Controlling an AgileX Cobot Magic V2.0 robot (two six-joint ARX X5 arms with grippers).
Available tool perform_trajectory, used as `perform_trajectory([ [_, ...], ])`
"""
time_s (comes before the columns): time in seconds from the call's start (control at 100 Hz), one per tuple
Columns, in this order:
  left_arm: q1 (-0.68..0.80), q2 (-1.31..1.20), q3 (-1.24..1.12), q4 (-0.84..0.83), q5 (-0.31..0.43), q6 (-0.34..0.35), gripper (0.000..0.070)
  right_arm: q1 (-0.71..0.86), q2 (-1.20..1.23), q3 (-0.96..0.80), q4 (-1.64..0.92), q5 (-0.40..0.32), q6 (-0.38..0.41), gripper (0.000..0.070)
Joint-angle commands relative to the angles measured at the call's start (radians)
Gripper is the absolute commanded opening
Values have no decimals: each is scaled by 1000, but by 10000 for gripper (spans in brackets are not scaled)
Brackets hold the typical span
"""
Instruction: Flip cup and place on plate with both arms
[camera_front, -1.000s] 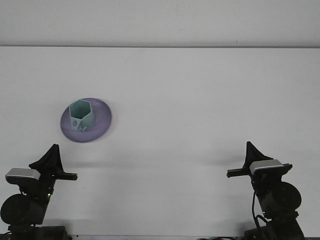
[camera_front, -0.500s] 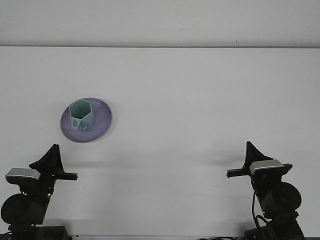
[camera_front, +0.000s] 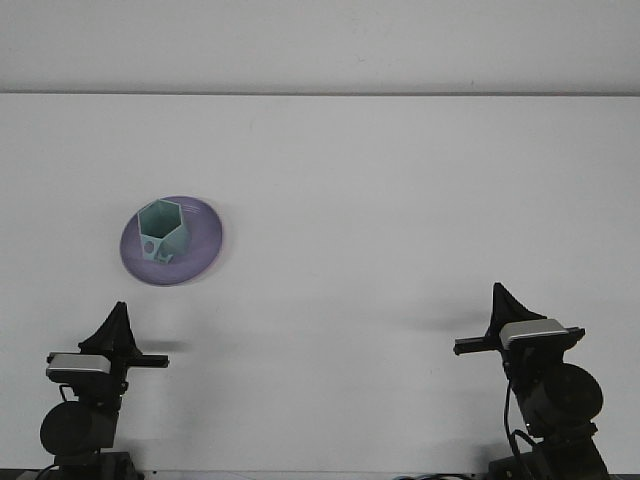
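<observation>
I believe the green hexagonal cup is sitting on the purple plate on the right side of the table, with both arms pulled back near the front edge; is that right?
Not quite. The front view shows the green hexagonal cup on the purple plate on the left side of the table, not the right. The rest holds: the left gripper and right gripper are both back near the front edge.

Looks like a robot lab setup. Bare white bench (camera_front: 400, 200), plain wall (camera_front: 320, 45) behind, two arms at near edge.
</observation>
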Motion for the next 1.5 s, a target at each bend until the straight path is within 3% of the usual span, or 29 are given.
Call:
perform_trajectory([
  [0.0,-4,0,-15,40,-3,3,12,2,1,5,12,3,-7,0],
  [0.89,-22,0,-32,32,-3,-8,12,2,1,5,12,4,-9,0],
  [1.09,-22,0,-32,32,-3,-8,12,-15,-13,-37,21,40,-102,0],
  [1.22,-22,0,-32,32,-3,-8,12,-87,-112,-196,122,-35,-193,0],
  [1.49,-22,0,-32,32,-3,-7,12,-198,-362,-384,125,-76,-229,0],
])
